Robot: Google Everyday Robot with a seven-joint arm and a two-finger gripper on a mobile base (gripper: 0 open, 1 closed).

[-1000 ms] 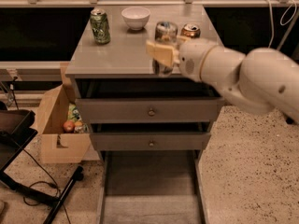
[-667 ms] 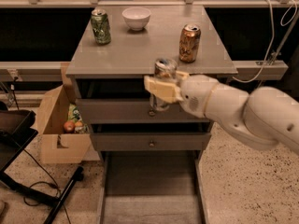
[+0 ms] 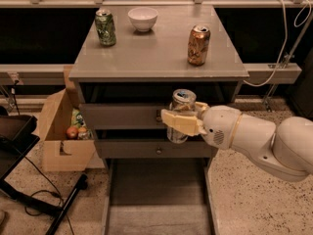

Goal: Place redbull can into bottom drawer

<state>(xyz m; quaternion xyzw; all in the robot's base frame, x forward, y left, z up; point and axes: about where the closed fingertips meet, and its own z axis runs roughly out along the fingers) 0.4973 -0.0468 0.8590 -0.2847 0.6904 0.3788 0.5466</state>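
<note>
Hand (image 3: 182, 122) clamped round redbull can (image 3: 184, 99), high above open bottom drawer (image 3: 159, 204); released here, can likely topples and rolls.

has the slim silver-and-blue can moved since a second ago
Yes: the can went down off the grey cabinet top; the gripper holds it before the knobbed drawer fronts.

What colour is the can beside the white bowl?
The can is green, camera view; the gripper holds the redbull can before the knobbed drawers.
</note>
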